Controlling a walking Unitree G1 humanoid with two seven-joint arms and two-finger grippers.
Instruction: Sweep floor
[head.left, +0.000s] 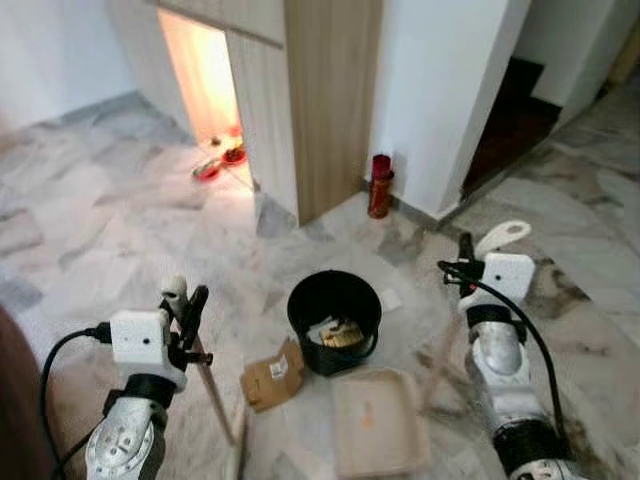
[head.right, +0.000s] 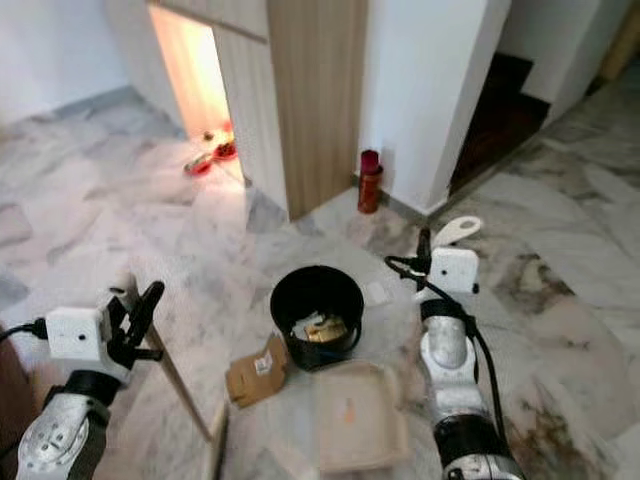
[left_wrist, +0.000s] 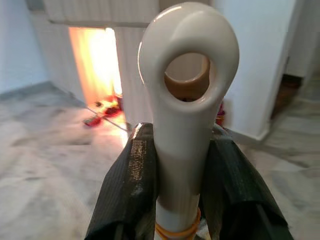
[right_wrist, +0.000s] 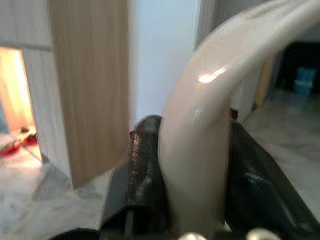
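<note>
The left gripper (head.left: 188, 305) is clamping a wooden broom handle (head.left: 215, 395), while the right gripper (head.left: 470, 262) is squeezing the cream dustpan handle (head.left: 503, 235). The dustpan (head.left: 375, 420) is lying flat on the floor (head.left: 100, 230) beside the black bin (head.left: 334, 320) (presumably to catch the cardboard scrap (head.left: 272, 376)).

A black bin (head.left: 334, 318) stands at twelve o'clock, between the arms. Cardboard (head.left: 272, 376) and a dustpan (head.left: 375, 420) crowd the floor just before it. Open marble floor (head.left: 100, 230) lies toward ten o'clock.
</note>
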